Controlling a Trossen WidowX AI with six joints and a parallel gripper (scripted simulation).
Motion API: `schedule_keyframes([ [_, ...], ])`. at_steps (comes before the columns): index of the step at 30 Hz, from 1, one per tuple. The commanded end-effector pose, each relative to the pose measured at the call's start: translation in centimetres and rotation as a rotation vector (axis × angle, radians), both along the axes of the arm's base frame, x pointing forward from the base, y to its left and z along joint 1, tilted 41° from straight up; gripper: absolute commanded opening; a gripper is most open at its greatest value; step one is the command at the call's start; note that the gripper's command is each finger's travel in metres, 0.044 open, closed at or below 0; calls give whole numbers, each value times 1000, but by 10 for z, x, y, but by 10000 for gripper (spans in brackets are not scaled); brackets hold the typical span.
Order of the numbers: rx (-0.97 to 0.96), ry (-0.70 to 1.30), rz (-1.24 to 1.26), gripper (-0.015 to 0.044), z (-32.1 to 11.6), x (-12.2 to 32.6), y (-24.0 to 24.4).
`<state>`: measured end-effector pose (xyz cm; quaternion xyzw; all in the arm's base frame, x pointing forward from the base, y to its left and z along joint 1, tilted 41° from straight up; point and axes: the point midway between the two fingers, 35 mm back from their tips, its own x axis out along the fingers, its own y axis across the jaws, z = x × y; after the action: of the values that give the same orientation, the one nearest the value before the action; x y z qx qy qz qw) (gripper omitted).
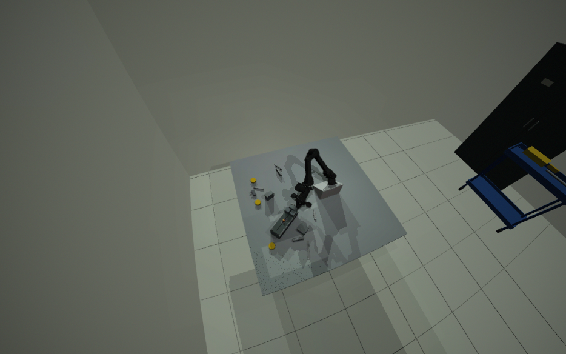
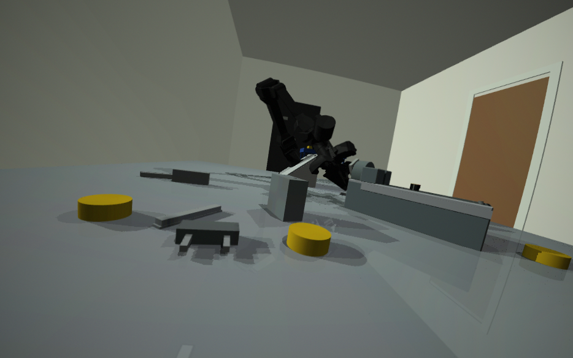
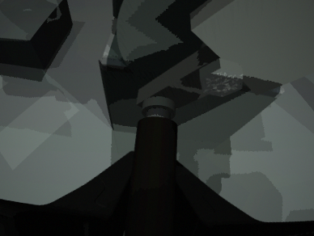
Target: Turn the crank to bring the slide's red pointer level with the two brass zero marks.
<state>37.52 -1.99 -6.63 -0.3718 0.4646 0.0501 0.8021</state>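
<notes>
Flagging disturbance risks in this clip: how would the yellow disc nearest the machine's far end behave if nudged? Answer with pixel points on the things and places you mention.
The yellow disc (image 1: pixel 271 246) (image 2: pixel 545 256) would probably slide, lying flat and low. Tipping seems unlikely, its base being broad; its round edge might roll only if stood up.

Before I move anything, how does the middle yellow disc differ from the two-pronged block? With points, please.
The middle yellow disc (image 1: pixel 257 202) (image 2: pixel 308 240) is bright yellow; the two-pronged block (image 1: pixel 253 193) (image 2: pixel 207 236) is dark grey. The disc is round, without prongs; the block is angular, with two prongs. Both rest on the table (image 1: pixel 292 152) (image 2: pixel 169 303).
</notes>
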Motion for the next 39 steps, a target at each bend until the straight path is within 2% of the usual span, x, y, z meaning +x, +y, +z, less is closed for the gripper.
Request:
schedule_keyframes([
  [1, 0, 0, 0, 131, 0, 0, 0],
  [13, 0, 0, 0, 440, 0, 0, 0],
  [28, 4, 1, 1, 440, 46, 9, 40],
  [39, 8, 3, 6, 440, 116, 17, 100],
])
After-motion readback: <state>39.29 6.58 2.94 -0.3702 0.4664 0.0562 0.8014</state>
